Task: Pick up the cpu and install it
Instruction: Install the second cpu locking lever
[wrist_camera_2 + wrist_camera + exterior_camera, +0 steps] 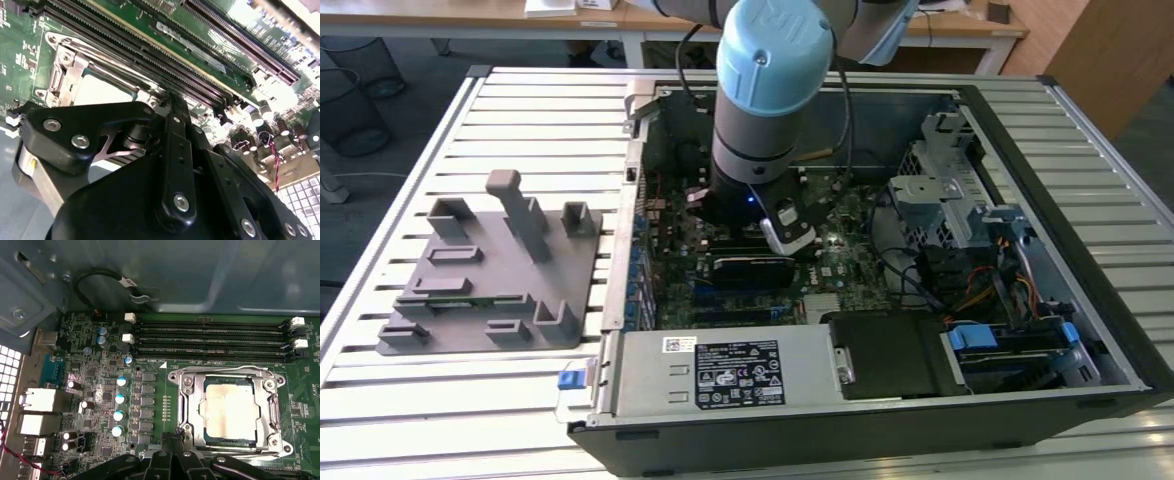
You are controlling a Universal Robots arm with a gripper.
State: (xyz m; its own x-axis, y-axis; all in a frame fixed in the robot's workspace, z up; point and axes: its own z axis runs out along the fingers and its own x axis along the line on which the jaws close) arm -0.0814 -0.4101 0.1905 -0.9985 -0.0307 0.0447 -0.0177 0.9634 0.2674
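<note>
We find the robot arm [771,90] reaching down into an open computer case [1067,180] that lies on a slatted metal table [520,100]. The gripper [781,232] sits low over the green motherboard [95,390], close to the middle of the case in the exterior view.

In the first wrist view the cpu [231,409] lies flat inside the socket, its pale metal top facing up, ringed by the silver metal frame [192,405]. The frame rests down around the chip's edges. In the second wrist view we see the same cpu [100,90] partly covered by the gripper's black linkage [175,165]. The gripper [172,440] stands just beside the socket's edge.

We note that the black fingers [176,437] appear drawn close together at their tips, and they hold nothing that we can see. We cannot tell whether the tips touch the frame.

Four long memory slots [210,340] run beside the socket. On the exterior view's left, close beside the case, a grey plastic fixture [494,270] stands on the table. A silver power supply [734,375] occupies the case's near corner.
</note>
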